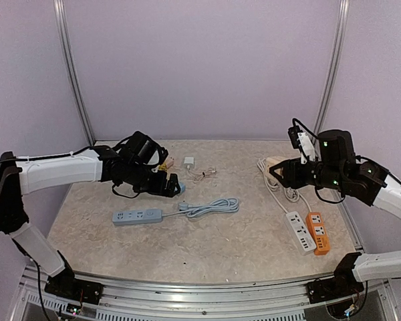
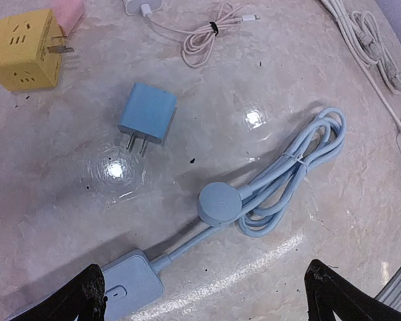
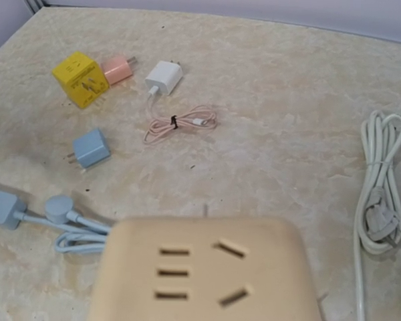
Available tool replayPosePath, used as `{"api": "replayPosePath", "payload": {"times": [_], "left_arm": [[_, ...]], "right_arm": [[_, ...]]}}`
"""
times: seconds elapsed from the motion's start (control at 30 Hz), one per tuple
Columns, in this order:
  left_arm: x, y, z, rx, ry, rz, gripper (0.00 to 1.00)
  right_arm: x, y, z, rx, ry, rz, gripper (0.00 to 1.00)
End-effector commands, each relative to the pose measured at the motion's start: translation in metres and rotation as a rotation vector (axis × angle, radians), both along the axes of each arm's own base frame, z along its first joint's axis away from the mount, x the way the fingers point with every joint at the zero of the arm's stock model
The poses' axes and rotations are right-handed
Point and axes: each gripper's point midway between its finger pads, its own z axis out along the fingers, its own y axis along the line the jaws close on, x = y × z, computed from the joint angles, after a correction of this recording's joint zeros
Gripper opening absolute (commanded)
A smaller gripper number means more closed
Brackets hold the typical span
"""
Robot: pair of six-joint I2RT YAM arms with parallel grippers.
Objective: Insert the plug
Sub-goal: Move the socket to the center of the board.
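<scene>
- Marbled beige surface [image 1: 254,227], with lilac walls behind, carries the loose items.
- Blue power strip [image 1: 137,216] lies at front left, its cord [image 2: 301,167] coiled beside it and the round plug [image 2: 218,202] resting on the surface.
- Right fingers [image 1: 283,175] grip a beige socket block [image 3: 204,274] in the air.
- Left fingers [image 2: 87,297] are spread wide above the strip's end, touching nothing.
- Small blue charger [image 2: 147,114] lies flat near the round plug.

table [image 1: 240,234] | blue power strip [image 1: 137,216], blue adapter [image 2: 147,114], yellow cube [image 2: 23,45], white charger [image 3: 164,77], white strip [image 1: 299,231], orange strip [image 1: 319,234]
</scene>
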Motion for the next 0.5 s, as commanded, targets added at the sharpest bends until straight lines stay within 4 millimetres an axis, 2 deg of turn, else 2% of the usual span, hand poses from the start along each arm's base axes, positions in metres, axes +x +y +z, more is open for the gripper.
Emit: {"api": "replayPosePath", "payload": {"times": [0.0, 0.13, 0.37, 0.47], "left_arm": [[0.005, -0.017, -0.016, 0.159, -0.112, -0.228, 0.99], [0.011, -0.037, -0.022, 0.176, -0.155, -0.327, 0.99], [0.0, -0.077, -0.02, 0.158, -0.2, -0.518, 0.95], [-0.002, -0.094, -0.028, 0.204, -0.196, -0.575, 0.91]], "right_arm": [[0.004, 0.001, 0.023, 0.038, -0.054, -0.001, 0.0], [0.0, -0.005, 0.024, 0.034, -0.058, -0.014, 0.0], [-0.006, -0.02, 0.025, 0.016, -0.069, -0.053, 0.0], [-0.007, -0.022, 0.025, 0.012, -0.071, -0.061, 0.0]]}}
